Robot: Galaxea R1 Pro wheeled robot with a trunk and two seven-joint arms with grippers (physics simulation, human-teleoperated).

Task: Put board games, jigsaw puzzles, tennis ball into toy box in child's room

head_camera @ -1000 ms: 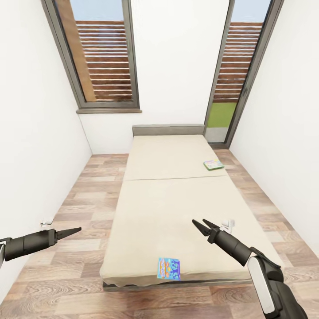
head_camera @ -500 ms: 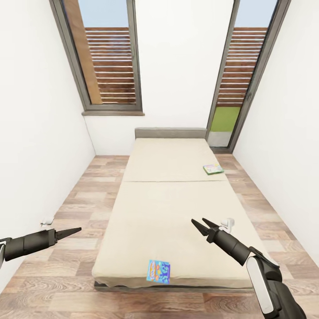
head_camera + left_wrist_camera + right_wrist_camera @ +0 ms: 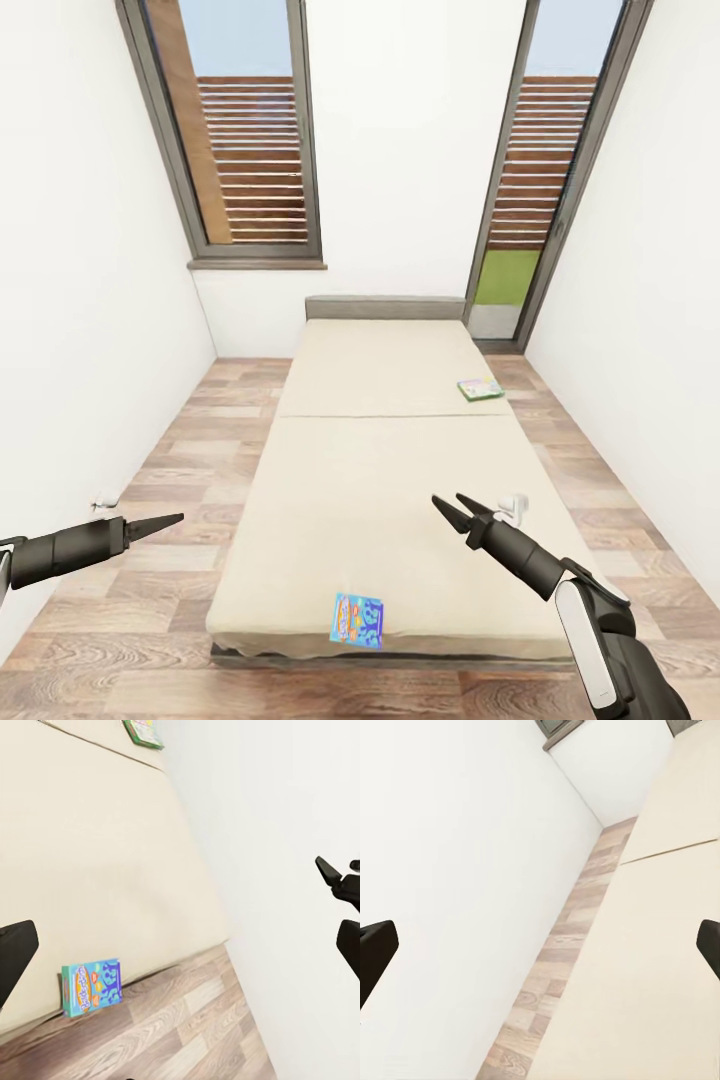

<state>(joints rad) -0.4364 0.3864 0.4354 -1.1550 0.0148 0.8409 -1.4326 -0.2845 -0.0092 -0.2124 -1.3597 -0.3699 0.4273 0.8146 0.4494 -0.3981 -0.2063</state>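
The bed (image 3: 380, 470), beige with a grey headboard, stretches away from me in the middle of the room. A blue printed board game (image 3: 358, 619) lies flat at its near foot edge and is also seen in the left wrist view (image 3: 91, 986). A second board game (image 3: 481, 388), green and white, lies near the bed's far right edge. My left gripper (image 3: 170, 520) hovers over the floor left of the bed, its fingers (image 3: 15, 952) wide apart. My right gripper (image 3: 452, 503) hangs open over the bed's near right part, holding nothing. The table and toy box are out of view.
White walls close in on both sides, with strips of wooden floor (image 3: 190, 470) between them and the bed. Two tall windows (image 3: 250, 140) stand behind the headboard. The small white pieces by my grippers are parts of my own arms.
The whole picture has shifted, so the camera moved: the bed now sits slightly lower. Both arms hold the same pose, and the games lie where they were.
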